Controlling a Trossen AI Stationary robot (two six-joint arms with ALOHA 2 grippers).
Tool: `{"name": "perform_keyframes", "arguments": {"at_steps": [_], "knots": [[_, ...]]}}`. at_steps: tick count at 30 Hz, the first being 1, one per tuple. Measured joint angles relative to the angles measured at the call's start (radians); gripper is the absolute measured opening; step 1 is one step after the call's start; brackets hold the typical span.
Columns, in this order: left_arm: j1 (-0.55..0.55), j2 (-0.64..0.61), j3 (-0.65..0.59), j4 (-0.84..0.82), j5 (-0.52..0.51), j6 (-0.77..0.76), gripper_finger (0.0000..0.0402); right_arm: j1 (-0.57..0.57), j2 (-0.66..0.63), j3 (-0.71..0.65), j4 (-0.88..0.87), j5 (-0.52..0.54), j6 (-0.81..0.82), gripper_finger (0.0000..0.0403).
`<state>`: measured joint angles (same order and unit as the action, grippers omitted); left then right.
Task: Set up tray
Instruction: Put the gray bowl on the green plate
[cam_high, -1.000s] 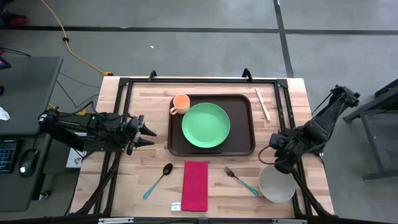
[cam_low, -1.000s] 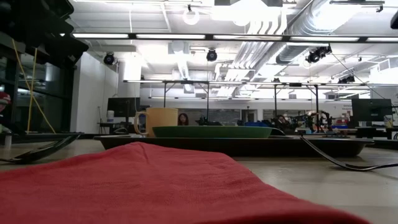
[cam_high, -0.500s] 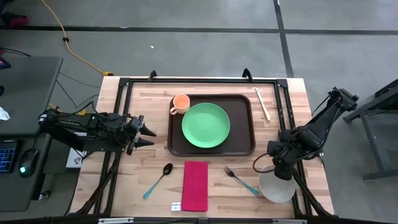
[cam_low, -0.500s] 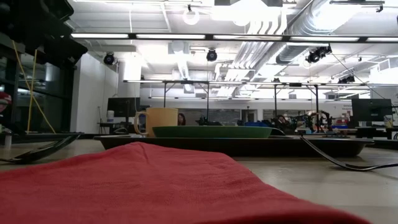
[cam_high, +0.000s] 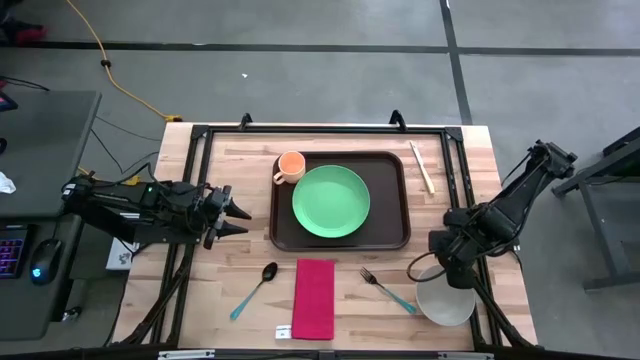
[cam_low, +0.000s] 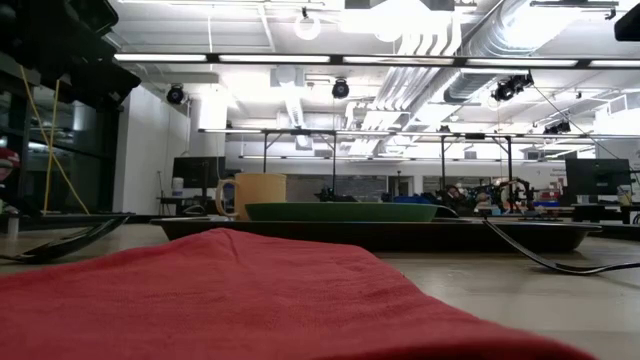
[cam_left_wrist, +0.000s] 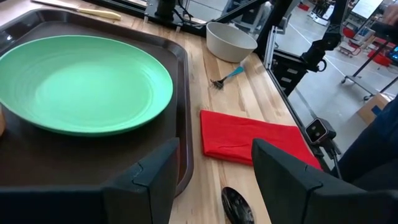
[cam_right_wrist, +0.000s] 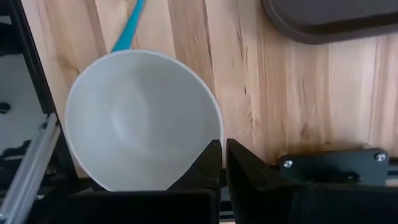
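The dark brown tray (cam_high: 392, 238) lies mid-table and carries a green plate (cam_high: 331, 200) and an orange cup (cam_high: 290, 165). A white bowl (cam_high: 447, 302) stands on the wood near the table's right near corner. My right gripper (cam_high: 428, 272) is above the bowl's rim on the side toward the tray, shut; the right wrist view shows this gripper (cam_right_wrist: 224, 152) over the bowl (cam_right_wrist: 137, 118). My left gripper (cam_high: 240, 215) hovers open, left of the tray. In its wrist view the left gripper (cam_left_wrist: 214, 165) faces the plate (cam_left_wrist: 81, 81). My right gripper hovers over the white bowl's rim (cam_right_wrist: 217, 134), on the side nearest the tray. Both fingers are closed together above the bowl. The fingers come from above, pointing almost straight down. The bowl stands upright on the table.
A red napkin (cam_high: 313, 297) lies near the near edge, with a spoon (cam_high: 255, 290) to its left and a blue-handled fork (cam_high: 388, 290) to its right, close to the bowl. A knife lies right of the tray. Black frame rails run along the table's edges.
My right gripper has moved only slightly, staying above the bowl's rim. The bowl has stayed where it was.
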<state>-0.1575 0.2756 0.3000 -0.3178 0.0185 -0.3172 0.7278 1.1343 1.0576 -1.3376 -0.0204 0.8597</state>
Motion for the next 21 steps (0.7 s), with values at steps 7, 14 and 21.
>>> {"name": "perform_keyframes", "arguments": {"at_steps": [7, 14, 21], "knots": [[0.000, 0.000, 0.000, 0.000, 0.000, 0.005, 0.0230, 0.000, 0.000, 0.000, 0.002, -0.013, -0.045, 0.0021], [0.000, 0.000, -0.001, -0.005, 0.000, 0.006, 0.0230, -0.001, -0.001, -0.069, 0.073, -0.050, -0.083, 0.0075], [0.000, 0.000, -0.001, -0.015, 0.000, 0.005, 0.0230, -0.001, -0.001, -0.194, 0.123, -0.095, -0.082, 0.0096]]}}
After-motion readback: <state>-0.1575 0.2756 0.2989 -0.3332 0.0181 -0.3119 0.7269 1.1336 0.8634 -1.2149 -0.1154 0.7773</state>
